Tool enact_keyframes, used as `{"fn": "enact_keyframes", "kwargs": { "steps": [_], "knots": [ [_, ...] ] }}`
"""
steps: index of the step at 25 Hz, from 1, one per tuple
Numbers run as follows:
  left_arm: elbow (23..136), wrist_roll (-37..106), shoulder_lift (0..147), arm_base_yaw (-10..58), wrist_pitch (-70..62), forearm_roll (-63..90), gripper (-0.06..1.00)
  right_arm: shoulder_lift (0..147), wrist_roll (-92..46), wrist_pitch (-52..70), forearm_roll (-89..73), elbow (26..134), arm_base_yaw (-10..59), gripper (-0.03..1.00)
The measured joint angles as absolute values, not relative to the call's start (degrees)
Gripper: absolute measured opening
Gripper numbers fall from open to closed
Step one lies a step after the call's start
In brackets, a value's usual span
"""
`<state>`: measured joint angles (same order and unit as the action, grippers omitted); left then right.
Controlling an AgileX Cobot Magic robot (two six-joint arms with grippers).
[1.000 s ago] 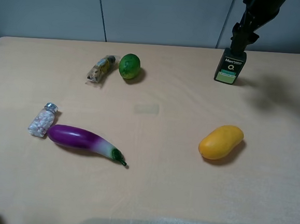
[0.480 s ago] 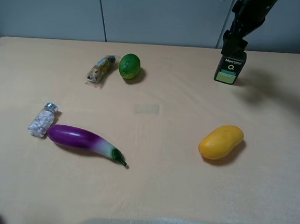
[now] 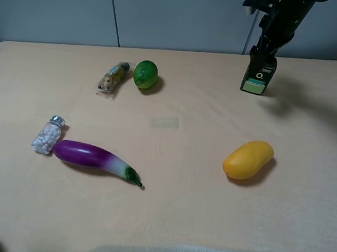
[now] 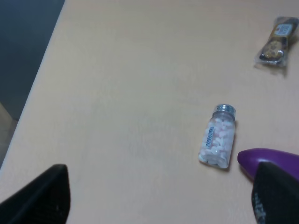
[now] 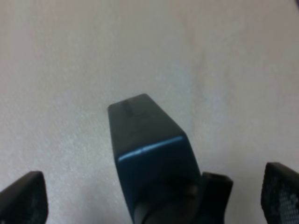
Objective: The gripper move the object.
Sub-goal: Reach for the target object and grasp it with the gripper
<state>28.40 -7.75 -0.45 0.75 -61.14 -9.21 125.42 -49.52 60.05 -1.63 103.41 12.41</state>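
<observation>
My right gripper [image 3: 264, 49], jaws spread wide, black pump bottle [image 3: 258, 76] upright directly beneath it, its pump top between the two fingers [image 5: 21, 198], neither finger visibly touching the bottle.

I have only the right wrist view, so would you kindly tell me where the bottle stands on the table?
Observer: The bottle stands upright near the table's far edge, right of middle.
Operator: Thank you; what lies nearest to it?
Observer: A mango, well apart, toward the front edge.
Operator: And the left end effector?
Observer: The left end effector is open, with a pill jar and an eggplant's tip in its view.
</observation>
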Motion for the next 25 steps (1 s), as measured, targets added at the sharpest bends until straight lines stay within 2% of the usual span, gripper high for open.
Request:
{"fn": "enact_keyframes", "kwargs": {
  "steps": [25],
  "knots": [
    [28.4,-7.7,-0.5,0.7,-61.1,-9.2,0.85,129.6,-49.5,60.1,-2.9,103.6,12.4,0.69]
  ]
}}
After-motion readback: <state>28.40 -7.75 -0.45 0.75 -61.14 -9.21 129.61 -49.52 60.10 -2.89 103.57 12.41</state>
